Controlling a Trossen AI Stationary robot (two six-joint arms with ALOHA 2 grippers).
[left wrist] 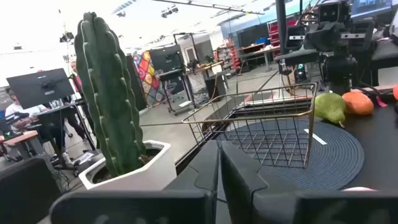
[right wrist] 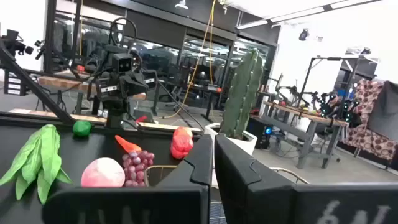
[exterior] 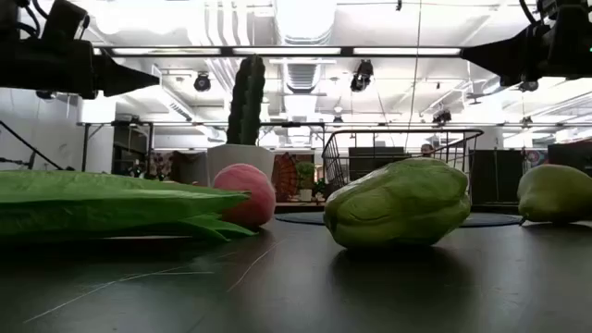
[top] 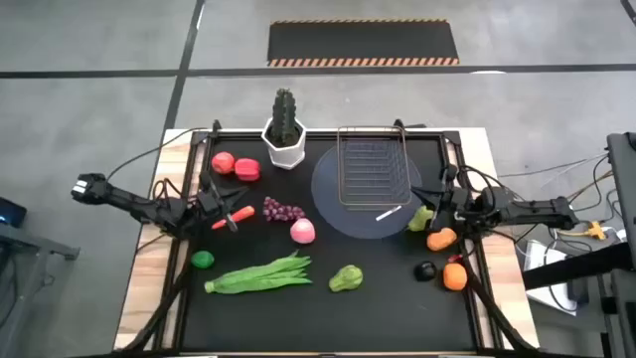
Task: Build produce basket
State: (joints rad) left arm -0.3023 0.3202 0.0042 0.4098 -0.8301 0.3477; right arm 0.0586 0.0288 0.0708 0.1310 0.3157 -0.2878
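Note:
The wire basket (top: 373, 169) stands on a round grey plate (top: 338, 204) at the far middle of the table; it also shows in the left wrist view (left wrist: 261, 124). The produce lies loose on the black mat: two tomatoes (top: 235, 165), a carrot (top: 238, 213), grapes (top: 283, 211), a peach (top: 302, 231), a lime (top: 203, 260), beans (top: 260, 275), a green fruit (top: 345, 278), a pear (top: 422, 217) and two oranges (top: 447, 257). My left gripper (top: 221, 197) hovers shut and empty by the carrot. My right gripper (top: 435, 204) hovers shut and empty by the pear.
A potted cactus in a white pot (top: 285, 134) stands at the far edge, left of the basket. A small black object (top: 425, 269) lies by the oranges. A white strip (top: 388, 213) lies on the plate. Bare mat lies along the near edge.

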